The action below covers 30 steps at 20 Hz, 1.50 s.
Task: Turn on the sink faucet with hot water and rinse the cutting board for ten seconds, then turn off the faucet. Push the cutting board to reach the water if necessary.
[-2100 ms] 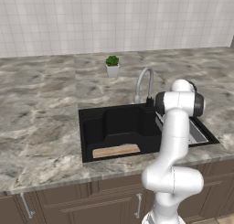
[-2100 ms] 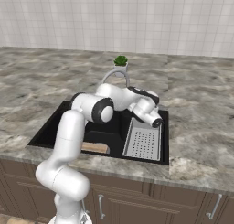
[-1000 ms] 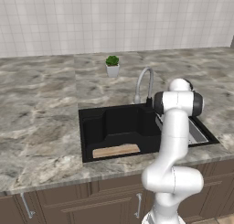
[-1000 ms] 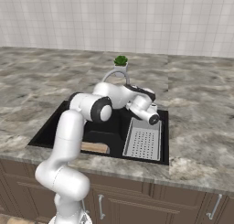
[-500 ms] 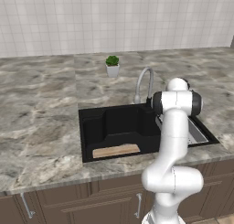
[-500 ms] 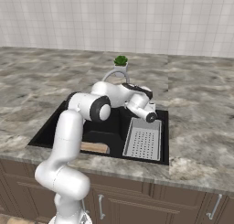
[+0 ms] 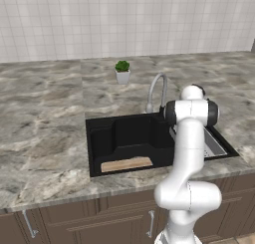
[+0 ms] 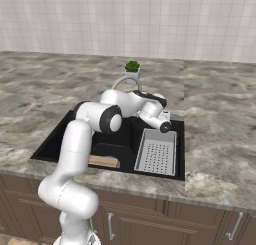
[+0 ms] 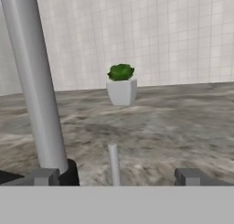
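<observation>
Nearer now to the faucet (image 9: 34, 90), end effector (image 9: 114, 176) wide open; no legible writing.

Left base view: set behind and left of the arm, raised, facing forward and down over the marble desk (image 7: 45, 123). Mid-distance. Takes in the black sink (image 7: 99, 138), faucet (image 7: 155, 88), potted plant (image 7: 122, 71), tiled wall (image 7: 124, 19) and cabinet fronts below.

Right base view: set behind and right of the arm, raised, facing forward and down. Mid-distance. Shares with the left base view the sink (image 8: 55, 139), faucet (image 8: 122, 81), potted plant (image 8: 132, 69), desk (image 8: 215, 119) and wall, taken from the opposite side.

Hand view: on the hand, low, nearly level, facing the wall across the desk (image 9: 173, 127). Very near the faucet (image 9: 36, 81) stem; potted plant (image 9: 121, 85) mid-frame, further back.
</observation>
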Available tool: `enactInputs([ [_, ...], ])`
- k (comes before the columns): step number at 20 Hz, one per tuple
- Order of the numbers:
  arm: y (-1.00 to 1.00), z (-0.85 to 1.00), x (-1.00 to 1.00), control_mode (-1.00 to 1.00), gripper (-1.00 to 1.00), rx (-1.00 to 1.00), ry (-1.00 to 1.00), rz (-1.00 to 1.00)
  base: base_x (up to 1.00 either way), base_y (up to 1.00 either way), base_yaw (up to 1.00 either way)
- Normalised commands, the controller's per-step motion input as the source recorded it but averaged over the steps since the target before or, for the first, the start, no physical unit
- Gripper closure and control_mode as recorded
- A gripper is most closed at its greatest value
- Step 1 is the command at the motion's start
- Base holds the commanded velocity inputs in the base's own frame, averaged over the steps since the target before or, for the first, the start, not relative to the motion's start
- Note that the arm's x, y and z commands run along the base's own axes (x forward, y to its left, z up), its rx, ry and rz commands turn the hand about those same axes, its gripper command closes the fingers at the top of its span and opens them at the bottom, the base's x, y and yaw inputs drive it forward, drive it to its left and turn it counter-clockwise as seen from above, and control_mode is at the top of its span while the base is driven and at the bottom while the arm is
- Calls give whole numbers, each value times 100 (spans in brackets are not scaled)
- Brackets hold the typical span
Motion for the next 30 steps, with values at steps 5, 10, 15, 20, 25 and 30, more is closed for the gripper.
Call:
enactInputs([
  [5,0,-1,16,-100,-100,0,0,0,0,0,0],
  [10,0,-11,17,-100,-100,0,0,0,0,0,0],
  [15,0,-18,11,-100,-100,0,0,0,0,0,0],
  [20,0,-12,15,-100,-100,0,0,0,0,0,0],
  [25,0,-6,11,-100,-100,0,0,0,0,0,0],
  [30,7,-1,4,-100,-100,0,0,0,0,0,0],
])
